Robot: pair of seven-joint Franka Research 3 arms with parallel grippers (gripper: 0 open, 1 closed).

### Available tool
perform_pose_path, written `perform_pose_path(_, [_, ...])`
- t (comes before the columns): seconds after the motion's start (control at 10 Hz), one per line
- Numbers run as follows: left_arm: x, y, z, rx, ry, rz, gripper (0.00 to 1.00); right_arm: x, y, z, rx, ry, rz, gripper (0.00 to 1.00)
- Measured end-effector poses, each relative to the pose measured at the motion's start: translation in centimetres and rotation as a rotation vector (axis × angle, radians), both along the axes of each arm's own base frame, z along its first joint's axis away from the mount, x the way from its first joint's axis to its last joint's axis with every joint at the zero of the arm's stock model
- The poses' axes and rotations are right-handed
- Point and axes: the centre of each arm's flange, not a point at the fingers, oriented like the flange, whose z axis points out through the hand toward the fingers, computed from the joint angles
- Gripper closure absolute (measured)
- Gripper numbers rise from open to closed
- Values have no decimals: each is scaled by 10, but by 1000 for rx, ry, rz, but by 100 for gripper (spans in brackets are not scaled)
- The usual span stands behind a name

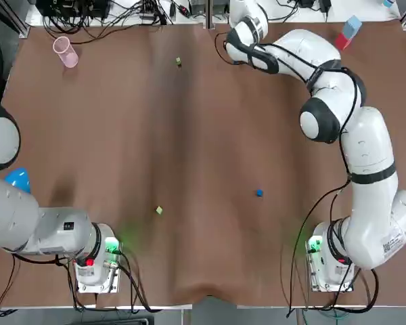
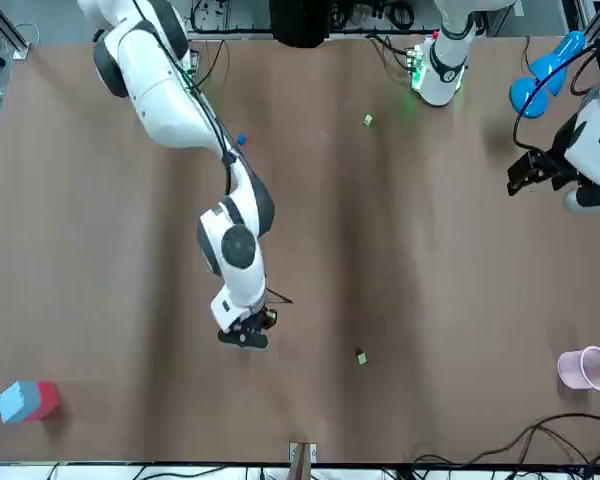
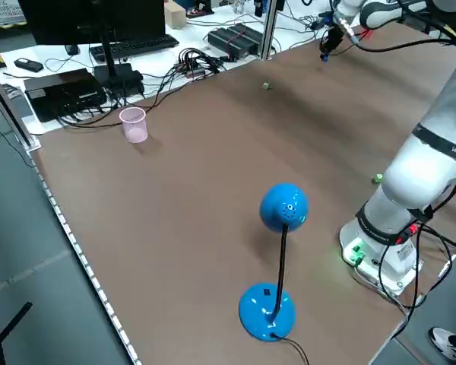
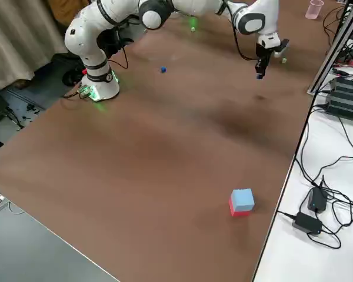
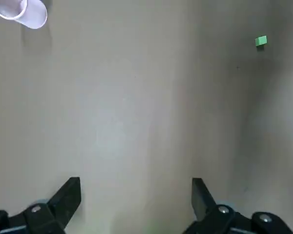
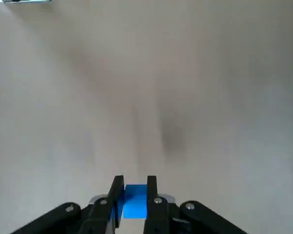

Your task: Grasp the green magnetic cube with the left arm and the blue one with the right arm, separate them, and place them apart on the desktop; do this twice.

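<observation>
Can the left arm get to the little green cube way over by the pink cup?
Probably yes. The left gripper is open and empty, with only bare table between it and the green cube. The right gripper, holding a blue cube, hangs off to one side. It's a long stretch, though.

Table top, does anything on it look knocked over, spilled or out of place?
Nothing stands out. The pink cup stands upright near the far left corner, nothing is spilled, and the far green cube, near green cube and loose blue cube lie well apart.
</observation>
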Motion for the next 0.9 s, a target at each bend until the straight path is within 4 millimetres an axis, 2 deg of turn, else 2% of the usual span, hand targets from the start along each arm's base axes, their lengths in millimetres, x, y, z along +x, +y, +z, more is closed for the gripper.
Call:
perform_pose_path(0.3, [1, 0, -1, -1, 2, -11, 0, 31, -41, -15, -22, -52, 64, 78])
perform_pose_path(0.5, [1, 0, -1, -1, 2, -36, 0, 43, -62, -33, -53, -75, 153, 78])
perform_pose_path(0.8, [1, 0, 3, -2, -9, -40, 0, 47, -72, -46, -63, -74, 172, 75])
perform_pose_path(0.9, [1, 0, 4, -2, -11, -40, 0, 47, -71, -44, -65, -69, 170, 64])
